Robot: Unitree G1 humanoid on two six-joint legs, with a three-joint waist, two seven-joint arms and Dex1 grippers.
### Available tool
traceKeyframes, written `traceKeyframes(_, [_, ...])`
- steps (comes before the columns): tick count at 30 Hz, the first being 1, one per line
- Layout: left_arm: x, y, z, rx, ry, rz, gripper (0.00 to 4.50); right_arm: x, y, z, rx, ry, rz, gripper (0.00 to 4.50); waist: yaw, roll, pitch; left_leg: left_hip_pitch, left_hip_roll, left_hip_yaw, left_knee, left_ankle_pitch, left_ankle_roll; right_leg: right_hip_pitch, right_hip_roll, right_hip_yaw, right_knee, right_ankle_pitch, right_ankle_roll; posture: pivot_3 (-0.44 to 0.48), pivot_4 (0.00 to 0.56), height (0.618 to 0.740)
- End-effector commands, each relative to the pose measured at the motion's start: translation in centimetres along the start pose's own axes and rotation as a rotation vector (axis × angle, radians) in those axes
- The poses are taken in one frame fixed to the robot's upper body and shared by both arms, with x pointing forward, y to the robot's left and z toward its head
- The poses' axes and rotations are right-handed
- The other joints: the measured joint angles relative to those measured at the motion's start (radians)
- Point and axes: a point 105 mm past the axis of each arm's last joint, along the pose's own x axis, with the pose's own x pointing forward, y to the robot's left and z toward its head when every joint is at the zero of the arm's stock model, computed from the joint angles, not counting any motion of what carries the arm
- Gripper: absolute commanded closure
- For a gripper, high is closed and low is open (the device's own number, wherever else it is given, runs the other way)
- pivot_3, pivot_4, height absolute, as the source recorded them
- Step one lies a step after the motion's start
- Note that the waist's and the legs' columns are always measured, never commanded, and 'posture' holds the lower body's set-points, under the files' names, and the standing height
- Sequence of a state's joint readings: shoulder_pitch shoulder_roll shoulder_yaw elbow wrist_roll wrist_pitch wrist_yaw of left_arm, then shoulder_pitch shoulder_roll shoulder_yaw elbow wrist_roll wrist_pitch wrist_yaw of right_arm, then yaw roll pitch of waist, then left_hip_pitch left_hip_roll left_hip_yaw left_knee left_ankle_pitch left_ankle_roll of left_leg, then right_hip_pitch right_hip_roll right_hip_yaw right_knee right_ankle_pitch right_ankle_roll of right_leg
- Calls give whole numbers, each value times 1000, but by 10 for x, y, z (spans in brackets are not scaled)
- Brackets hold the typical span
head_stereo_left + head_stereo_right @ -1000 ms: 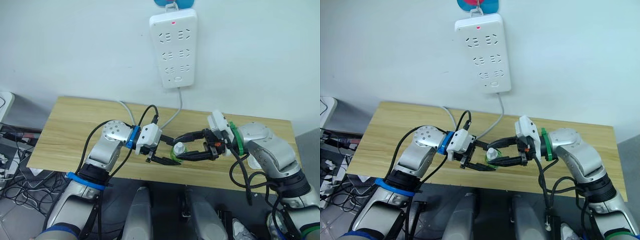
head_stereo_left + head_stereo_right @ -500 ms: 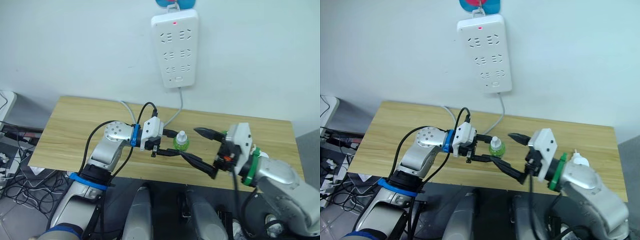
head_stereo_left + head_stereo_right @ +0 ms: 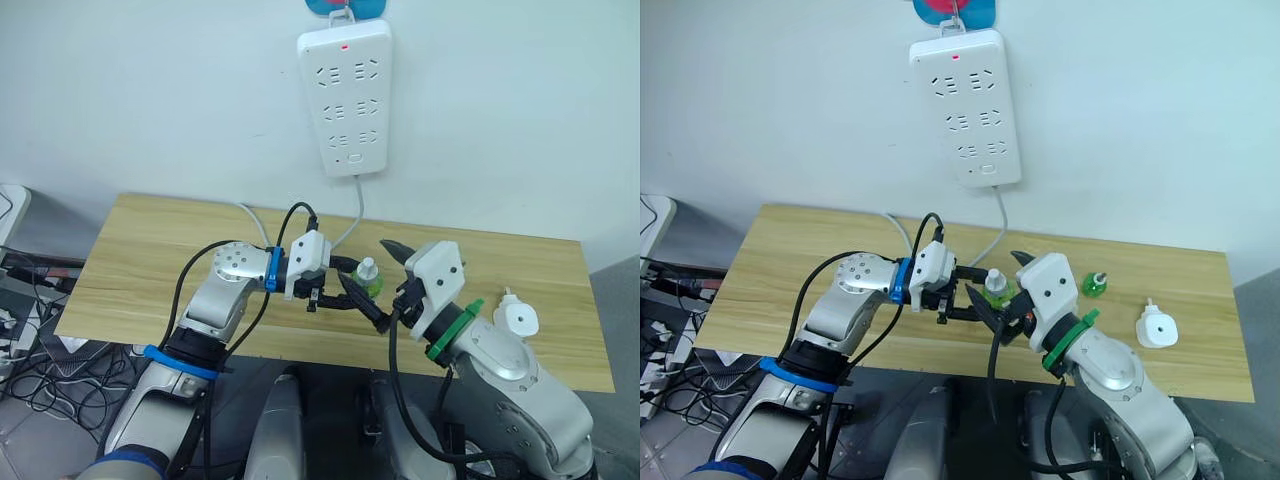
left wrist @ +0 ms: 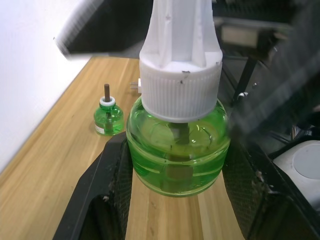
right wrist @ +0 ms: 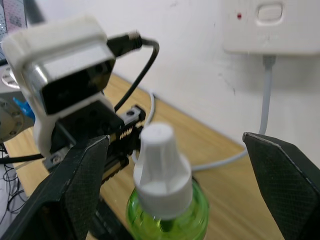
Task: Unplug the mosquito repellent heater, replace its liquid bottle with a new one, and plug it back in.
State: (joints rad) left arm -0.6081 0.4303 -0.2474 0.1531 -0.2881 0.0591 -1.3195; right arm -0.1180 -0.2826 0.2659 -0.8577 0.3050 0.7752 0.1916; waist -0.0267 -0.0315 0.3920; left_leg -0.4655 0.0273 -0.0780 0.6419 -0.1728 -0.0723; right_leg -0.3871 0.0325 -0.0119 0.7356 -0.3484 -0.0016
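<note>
The left gripper (image 4: pixel 175 200) holds the new one (image 4: pixel 178 145), the white-capped green bottle, upright by its belly above the wooden table (image 3: pixel 150 240), fingers clamped on both flanks. The right gripper (image 5: pixel 172 165) hangs wide, one finger on each side of the white cap (image 5: pixel 161 162), neither touching. To unscrew cleanly, the right fingers should likely close square on the ribbed skirt of the cap, not the smooth cone, where they may slip. The left grip must resist the twist. The capless liquid bottle (image 3: pixel 1095 285) stands near the mosquito repellent heater (image 3: pixel 1156 326), both resting on the table well clear of the power strip (image 3: pixel 347 95)
</note>
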Motion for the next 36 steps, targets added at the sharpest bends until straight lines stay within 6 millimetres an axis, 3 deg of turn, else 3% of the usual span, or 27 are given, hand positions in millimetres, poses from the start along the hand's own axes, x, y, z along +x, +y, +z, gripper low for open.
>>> traceKeyframes(1, [3,-1,10,34,-28,-8,2300,-5,11,11,19,-50,24,931,0,0,0,0,0,0,0,0,0,0,0,0,0,0,0,30,324,740])
traceKeyframes(8, [2,-2,11,33,-26,-12,2300,-4,8,10,35,-55,15,3380,0,0,0,0,0,0,0,0,0,0,0,0,0,0,0,39,327,740])
traceKeyframes(18, [2,-4,11,36,-22,-23,2300,-2,12,9,8,-48,55,3383,0,0,0,0,0,0,0,0,0,0,0,0,0,0,0,42,333,740])
traceKeyframes(27, [2,-5,12,40,-25,-37,2300,1,9,11,20,-62,45,345,0,0,0,0,0,0,0,0,0,0,0,0,0,0,0,40,334,740])
traceKeyframes(36, [2,-7,12,32,-30,-50,2300,3,-3,11,16,-64,-6,345,0,0,0,0,0,0,0,0,0,0,0,0,0,0,0,36,336,740])
